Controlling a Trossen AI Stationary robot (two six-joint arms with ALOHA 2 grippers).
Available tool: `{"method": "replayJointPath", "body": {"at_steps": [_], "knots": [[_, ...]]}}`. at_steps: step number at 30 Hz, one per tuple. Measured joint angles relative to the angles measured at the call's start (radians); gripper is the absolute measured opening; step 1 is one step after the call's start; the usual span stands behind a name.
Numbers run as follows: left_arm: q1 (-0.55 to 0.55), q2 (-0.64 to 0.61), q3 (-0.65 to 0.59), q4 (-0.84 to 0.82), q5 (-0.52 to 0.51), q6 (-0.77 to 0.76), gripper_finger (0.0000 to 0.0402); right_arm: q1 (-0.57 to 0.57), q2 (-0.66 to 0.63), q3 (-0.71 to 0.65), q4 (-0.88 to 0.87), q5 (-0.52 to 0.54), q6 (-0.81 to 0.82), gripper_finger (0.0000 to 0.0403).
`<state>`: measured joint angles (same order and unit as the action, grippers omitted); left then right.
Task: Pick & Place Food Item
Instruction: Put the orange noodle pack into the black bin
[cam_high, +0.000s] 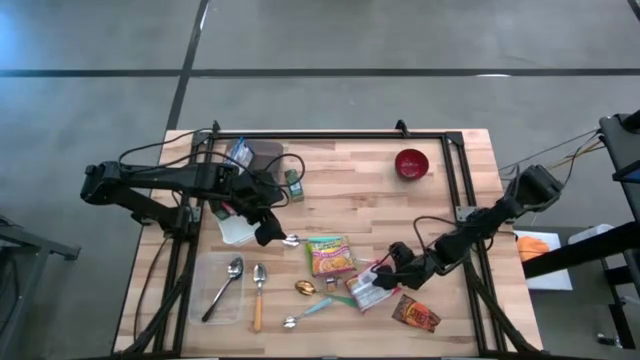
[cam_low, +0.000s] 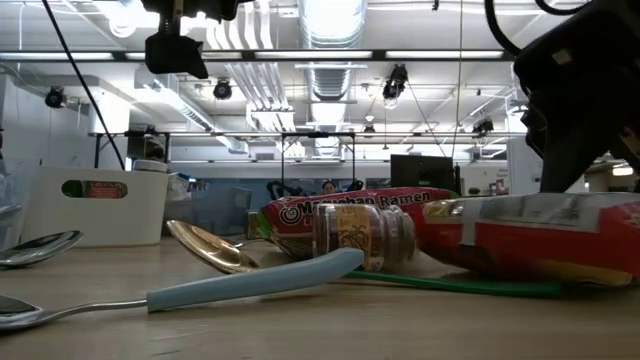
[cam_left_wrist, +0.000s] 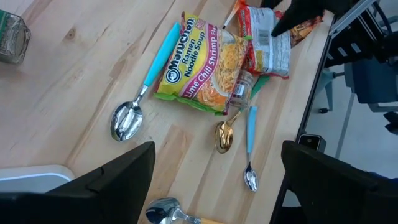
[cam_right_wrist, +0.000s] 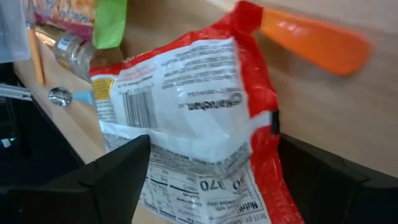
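A red and white ramen packet (cam_right_wrist: 199, 124) lies flat on the wooden table (cam_high: 430, 215) near its right front, also seen as the red packet (cam_high: 368, 290). My right gripper (cam_right_wrist: 214, 180) is open and low over it, one finger at each side of the packet's end; in the high view my right gripper (cam_high: 385, 270) slants down from the right. A green and yellow ramen packet (cam_left_wrist: 199, 62) lies beside it, toward the table's middle. My left gripper (cam_left_wrist: 214, 186) hangs open above the table's left half, over nothing. My right gripper has its open fingers (cam_right_wrist: 118, 180) on either side of the red packet's end (cam_right_wrist: 205, 168), slanting down from the table's right. The packet lies on the table and fills the gap between them. Whether the fingers touch it, I cannot tell.
Around the packets lie a small spice jar (cam_left_wrist: 241, 90), a gold spoon (cam_left_wrist: 224, 134), blue-handled spoons (cam_left_wrist: 134, 112) and an orange handle (cam_right_wrist: 314, 43). A dark red packet (cam_high: 415, 313) lies at the front right, a red bowl (cam_high: 411, 163) far right, a clear tray (cam_high: 200, 285) with spoons front left.
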<state>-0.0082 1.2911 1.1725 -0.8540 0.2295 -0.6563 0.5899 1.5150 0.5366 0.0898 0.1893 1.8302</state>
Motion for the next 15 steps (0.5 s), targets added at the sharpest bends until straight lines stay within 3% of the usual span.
{"method": "replayJointPath", "body": {"at_steps": [4, 15], "knots": [[0.000, 0.000, 0.000, -0.003, 0.001, 0.000, 0.0353, 0.003, 0.037, 0.034, 0.002, 0.000, -0.002, 0.0296], [0.000, 0.000, 0.000, -0.003, 0.001, -0.003, 0.0353, 0.003, 0.042, 0.044, 0.013, -0.002, -0.005, 0.0121]]}}
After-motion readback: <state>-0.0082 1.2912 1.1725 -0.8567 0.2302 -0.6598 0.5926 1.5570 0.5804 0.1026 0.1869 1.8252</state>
